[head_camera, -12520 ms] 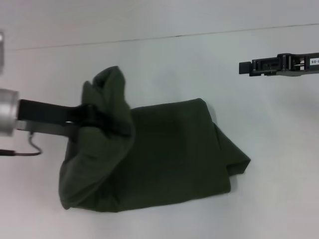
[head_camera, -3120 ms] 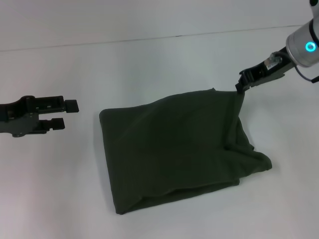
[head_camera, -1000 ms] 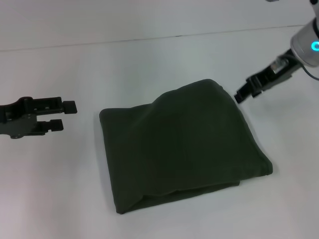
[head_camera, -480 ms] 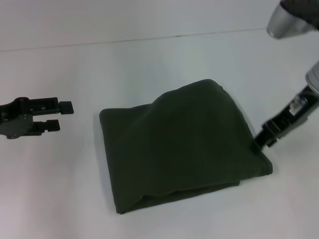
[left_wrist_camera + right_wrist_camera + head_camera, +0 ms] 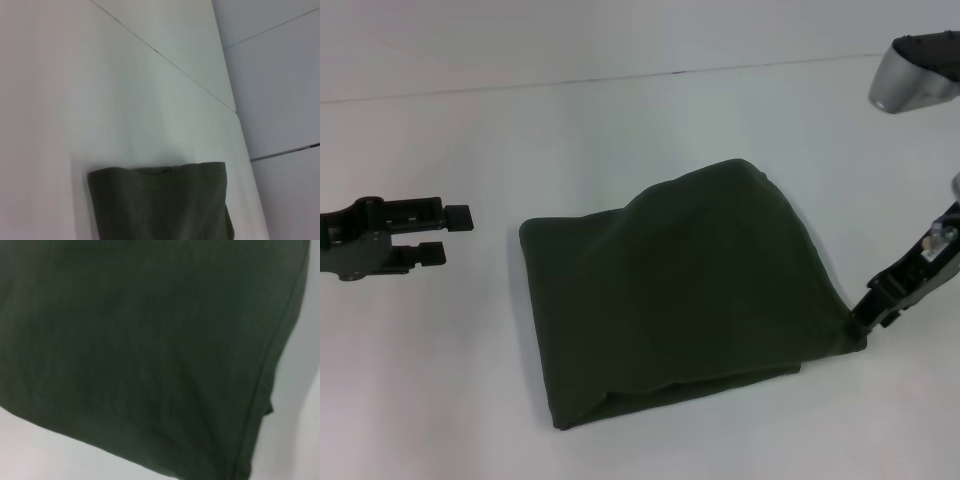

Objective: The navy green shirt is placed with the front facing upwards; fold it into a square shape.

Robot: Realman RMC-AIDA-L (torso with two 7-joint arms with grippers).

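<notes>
Head view shows the right gripper (image 5: 868, 313) at the folded navy green shirt (image 5: 685, 290)'s near right corner, seemingly pinching it, while the left gripper (image 5: 450, 232) waits, fingers parted, well off its left edge.

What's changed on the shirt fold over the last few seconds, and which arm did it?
The right gripper let go of the navy green shirt's far right corner, which dropped flat, then swung down to the near right corner, where it now touches the edge. The left gripper stayed parked, open, left of the shirt. The folded bundle kept its place on the table.
</notes>
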